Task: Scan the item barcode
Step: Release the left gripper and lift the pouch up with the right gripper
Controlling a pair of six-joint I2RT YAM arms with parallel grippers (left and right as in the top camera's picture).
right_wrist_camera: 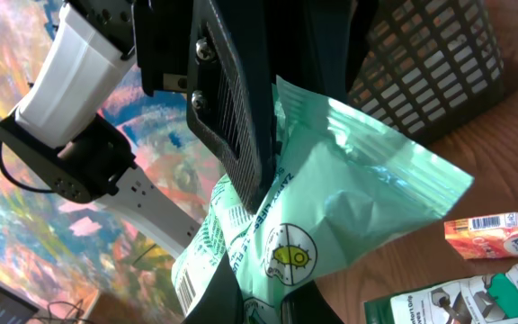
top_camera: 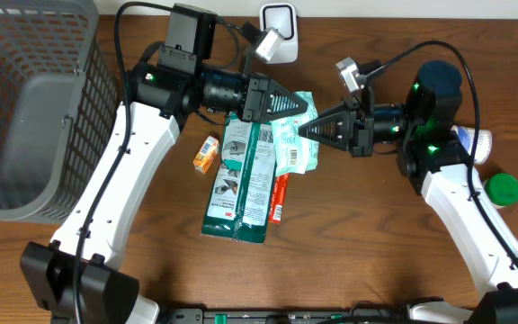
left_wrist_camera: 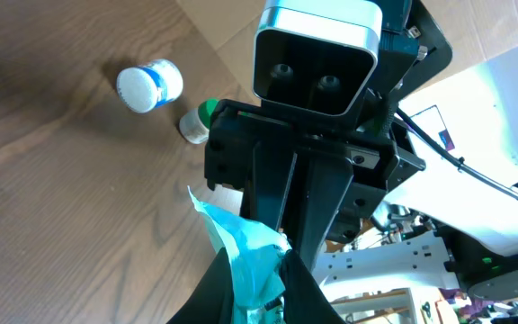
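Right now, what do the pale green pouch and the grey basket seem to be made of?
Pale green pouch: likely thin plastic film, glossy. It crinkles into sharp folds and catches bright highlights.
Grey basket: probably moulded plastic, matte. Its walls are an even open lattice with a dull, uniform surface, though coated metal is possible.

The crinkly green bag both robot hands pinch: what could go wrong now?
The left gripper and right gripper both pinch the thin light green plastic bag; pulling apart might tear it. If it slips, it could land on the dark green packet below. Its crumples may hide the barcode from the white scanner.
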